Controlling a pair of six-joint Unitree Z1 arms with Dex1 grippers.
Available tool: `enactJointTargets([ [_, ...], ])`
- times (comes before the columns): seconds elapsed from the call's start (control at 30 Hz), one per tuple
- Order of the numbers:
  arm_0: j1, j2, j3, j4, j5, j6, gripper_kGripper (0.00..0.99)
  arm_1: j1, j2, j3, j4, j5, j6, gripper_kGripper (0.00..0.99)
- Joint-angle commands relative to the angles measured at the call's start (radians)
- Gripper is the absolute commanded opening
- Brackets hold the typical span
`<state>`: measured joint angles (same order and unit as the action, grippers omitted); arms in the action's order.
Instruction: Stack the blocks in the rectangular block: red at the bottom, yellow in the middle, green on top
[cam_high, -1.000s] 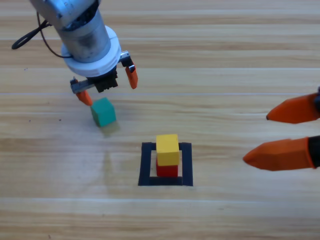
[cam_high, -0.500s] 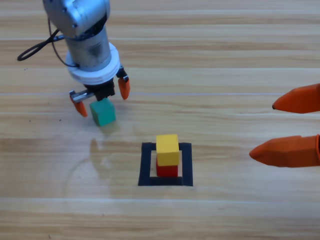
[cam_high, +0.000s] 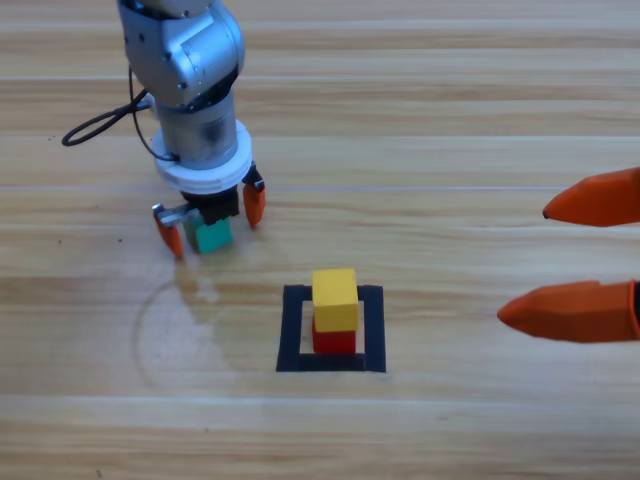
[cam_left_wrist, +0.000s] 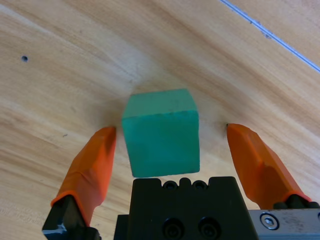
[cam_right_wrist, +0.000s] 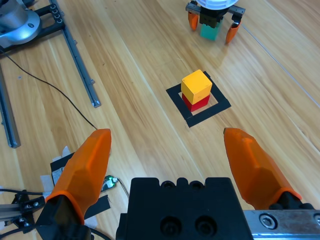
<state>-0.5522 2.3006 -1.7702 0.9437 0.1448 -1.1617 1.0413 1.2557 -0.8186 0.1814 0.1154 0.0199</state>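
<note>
The green cube (cam_high: 212, 236) (cam_left_wrist: 161, 132) rests on the table, up and to the left of the black tape square (cam_high: 290, 330). My left gripper (cam_high: 212, 223) (cam_left_wrist: 167, 145) has come down around it, open, one orange jaw on each side with gaps to the cube. Inside the tape square the yellow cube (cam_high: 335, 298) (cam_right_wrist: 196, 86) sits on top of the red cube (cam_high: 334, 341) (cam_right_wrist: 197, 104). My right gripper (cam_high: 570, 255) (cam_right_wrist: 167, 157) waits open at the right edge, holding nothing.
A black cable (cam_high: 105, 120) loops behind the left arm. In the right wrist view, metal rails (cam_right_wrist: 77, 55) and a thin wire (cam_right_wrist: 55, 90) lie on the table to the left of the stack, with tape scraps (cam_right_wrist: 60, 167) near the bottom left.
My left gripper has moved right and down from above the green cube until its jaws straddle it. The right gripper has held nearly still.
</note>
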Motion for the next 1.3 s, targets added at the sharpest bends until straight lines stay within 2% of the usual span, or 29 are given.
enactJointTargets([
  [0.03,0.028,0.060,-0.003,0.009,0.004,-0.009,0.887,0.028,-0.033,0.015,0.016,-0.025,-0.003,0.990],
  [0.27,0.031,0.059,-0.003,0.009,0.004,0.002,0.626,0.028,-0.030,0.012,0.020,-0.022,-0.005,0.990],
  [0.37,0.031,0.037,0.000,0.021,0.013,0.016,0.394,0.028,-0.030,0.012,0.021,-0.022,-0.006,0.990],
  [0.47,0.032,-0.007,-0.046,0.072,0.032,0.125,0.063,0.028,-0.025,0.012,0.029,-0.023,-0.009,0.990],
  [0.53,0.031,-0.010,-0.153,0.115,0.022,0.267,0.061,0.028,-0.021,0.010,0.032,-0.023,-0.009,0.990],
  [0.6,0.008,-0.013,-0.338,0.251,0.012,0.409,0.032,0.028,-0.016,0.010,0.036,-0.023,-0.009,0.990],
  [0.67,-0.015,-0.043,-0.434,0.336,-0.002,0.514,0.000,0.028,-0.013,0.007,0.038,-0.023,-0.009,0.990],
  [0.73,-0.038,-0.110,-0.417,0.339,-0.047,0.622,0.000,0.028,-0.013,0.004,0.041,-0.023,-0.009,0.990],
  [0.87,-0.141,-0.227,-0.368,0.342,-0.093,0.764,0.000,0.028,-0.013,0.004,0.046,-0.023,-0.009,0.990],
  [1.1,-0.282,-0.227,-0.334,0.340,-0.159,0.801,0.000,0.028,-0.016,0.004,0.053,-0.025,-0.008,0.990],
  [1.3,-0.330,-0.171,-0.338,0.340,-0.157,0.617,0.000,0.028,-0.024,0.004,0.056,-0.025,-0.008,0.990],
])
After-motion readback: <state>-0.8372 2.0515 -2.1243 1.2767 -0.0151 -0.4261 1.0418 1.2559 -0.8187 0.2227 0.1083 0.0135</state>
